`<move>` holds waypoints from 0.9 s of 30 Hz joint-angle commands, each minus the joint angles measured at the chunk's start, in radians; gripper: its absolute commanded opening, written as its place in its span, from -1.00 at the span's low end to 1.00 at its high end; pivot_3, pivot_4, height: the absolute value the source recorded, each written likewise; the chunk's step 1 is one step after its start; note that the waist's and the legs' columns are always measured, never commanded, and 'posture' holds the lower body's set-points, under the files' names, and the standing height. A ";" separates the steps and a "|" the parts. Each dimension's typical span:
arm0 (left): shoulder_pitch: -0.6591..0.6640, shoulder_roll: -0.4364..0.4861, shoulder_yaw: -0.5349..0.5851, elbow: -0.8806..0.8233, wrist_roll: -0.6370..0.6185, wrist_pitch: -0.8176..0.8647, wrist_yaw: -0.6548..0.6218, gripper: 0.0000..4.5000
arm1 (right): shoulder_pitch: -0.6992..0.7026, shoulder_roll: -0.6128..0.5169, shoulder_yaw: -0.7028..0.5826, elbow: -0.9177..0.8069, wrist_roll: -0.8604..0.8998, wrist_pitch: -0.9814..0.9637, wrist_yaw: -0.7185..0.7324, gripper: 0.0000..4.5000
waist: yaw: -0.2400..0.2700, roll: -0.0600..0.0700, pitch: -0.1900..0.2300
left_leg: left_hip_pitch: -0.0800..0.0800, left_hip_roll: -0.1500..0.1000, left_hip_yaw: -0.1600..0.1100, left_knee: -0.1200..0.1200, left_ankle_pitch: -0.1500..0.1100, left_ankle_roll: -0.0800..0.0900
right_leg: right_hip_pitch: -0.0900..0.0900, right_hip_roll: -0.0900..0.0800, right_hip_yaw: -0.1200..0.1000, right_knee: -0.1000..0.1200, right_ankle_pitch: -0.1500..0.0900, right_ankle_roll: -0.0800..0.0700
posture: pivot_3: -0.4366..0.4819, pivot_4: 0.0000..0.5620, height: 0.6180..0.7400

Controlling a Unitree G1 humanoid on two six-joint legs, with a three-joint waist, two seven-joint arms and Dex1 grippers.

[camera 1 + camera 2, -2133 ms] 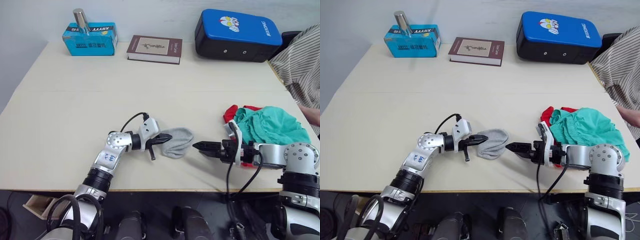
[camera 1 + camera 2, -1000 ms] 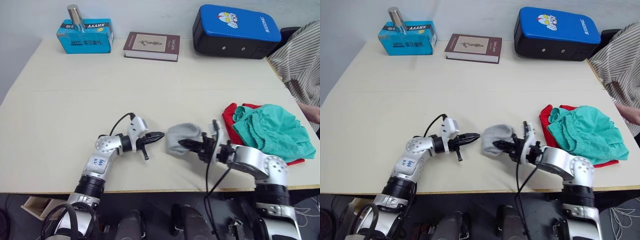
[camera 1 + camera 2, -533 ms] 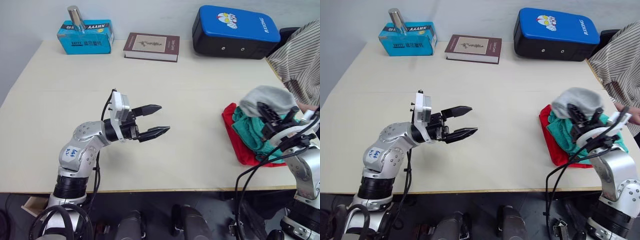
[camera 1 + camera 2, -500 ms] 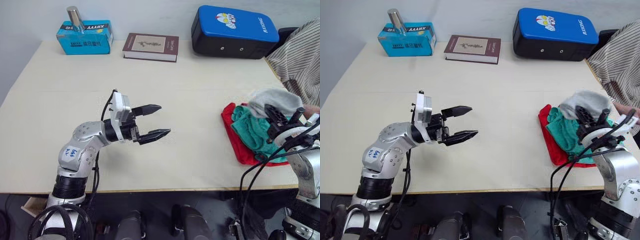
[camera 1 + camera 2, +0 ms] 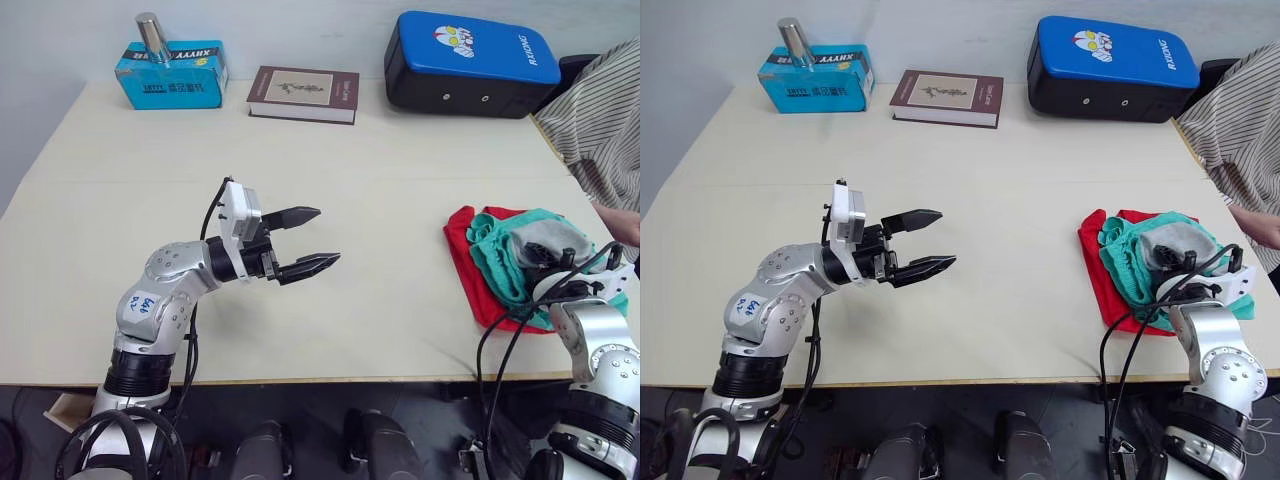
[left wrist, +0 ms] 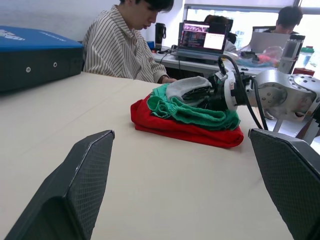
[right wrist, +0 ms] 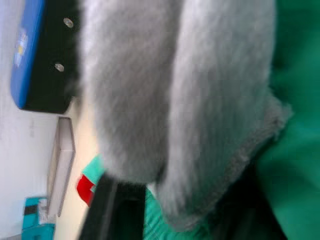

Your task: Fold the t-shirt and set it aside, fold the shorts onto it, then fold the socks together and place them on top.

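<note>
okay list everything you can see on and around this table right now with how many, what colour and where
t-shirt: one, red, table's right edge, bottom of the pile
shorts: one, teal-green, on the t-shirt
socks: grey bundle, on the shorts
tissue box: one, blue, far left
metal cylinder: one, silver, on the tissue box
book: one, dark brown, far centre
padded case: one, blue and black, far right
person: one, striped shirt, right side
left gripper: jaws open, above the table
right gripper: at the socks
</note>
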 commanded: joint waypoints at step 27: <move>0.531 0.296 0.265 0.059 0.313 -0.495 -0.006 1.00 | 0.123 -0.471 0.699 -0.166 -1.274 -0.742 1.595 0.99 | 0.018 -0.004 0.009 | 0.002 0.009 0.005 0.000 -0.009 -0.004 | -0.002 0.013 0.007 -0.009 0.002 -0.002 | -0.05 -0.47 1.00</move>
